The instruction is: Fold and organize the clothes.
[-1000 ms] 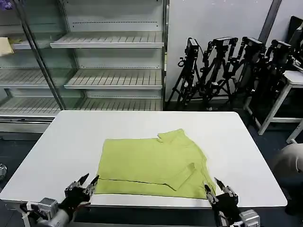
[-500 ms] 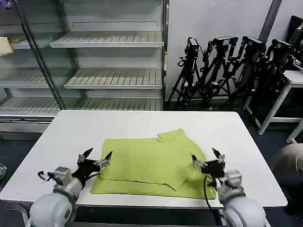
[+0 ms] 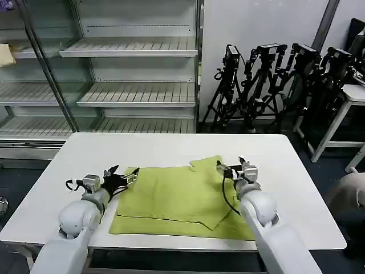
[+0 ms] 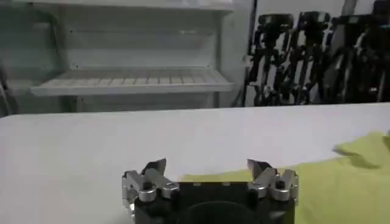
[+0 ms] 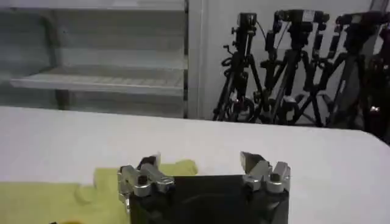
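T-shirt (image 3: 182, 200) print hidden; right arm covers its corner

This looks like a lab room for testing robots. Bare metal shelves (image 3: 137, 94) stand behind a white worktop (image 3: 171, 148), and many black camera tripods (image 3: 274, 85) stand by the wall.
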Tool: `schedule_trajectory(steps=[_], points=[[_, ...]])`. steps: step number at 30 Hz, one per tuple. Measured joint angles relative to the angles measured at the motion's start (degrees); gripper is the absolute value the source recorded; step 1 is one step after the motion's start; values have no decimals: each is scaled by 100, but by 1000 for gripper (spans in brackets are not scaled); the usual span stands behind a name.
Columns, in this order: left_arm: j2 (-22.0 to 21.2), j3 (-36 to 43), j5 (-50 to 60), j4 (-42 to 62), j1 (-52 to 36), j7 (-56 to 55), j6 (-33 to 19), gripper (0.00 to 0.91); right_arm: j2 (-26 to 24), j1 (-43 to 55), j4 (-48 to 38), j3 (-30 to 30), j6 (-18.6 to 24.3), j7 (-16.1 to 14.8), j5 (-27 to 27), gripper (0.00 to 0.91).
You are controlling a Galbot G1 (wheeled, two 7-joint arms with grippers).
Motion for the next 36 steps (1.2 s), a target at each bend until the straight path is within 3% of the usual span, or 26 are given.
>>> schedule_trajectory(steps=[7, 8, 9, 10, 11, 13, 36], points=[[-28, 116, 59, 444, -220, 57, 0, 907, 218, 415, -700, -148, -12, 50, 121, 907], [-29, 132, 68, 488, -233, 75, 1, 907, 237, 453, -755, -161, -13, 52, 137, 776], [-30, 141, 78, 525, -245, 91, 1, 907, 251, 487, -804, -175, -15, 59, 156, 574], [-32, 143, 89, 561, -257, 102, 2, 907, 264, 518, -849, -189, -17, 72, 181, 151], [-36, 144, 105, 604, -272, 103, 5, 544, 277, 553, -896, -199, -19, 90, 214, 0], [-51, 144, 122, 681, -304, 102, 11, 20, 282, 608, -967, -223, -24, 112, 286, 0], [-149, 204, 119, 951, -488, 181, -6, 20, 319, 777, -1295, -357, -42, 174, 742, 0]])
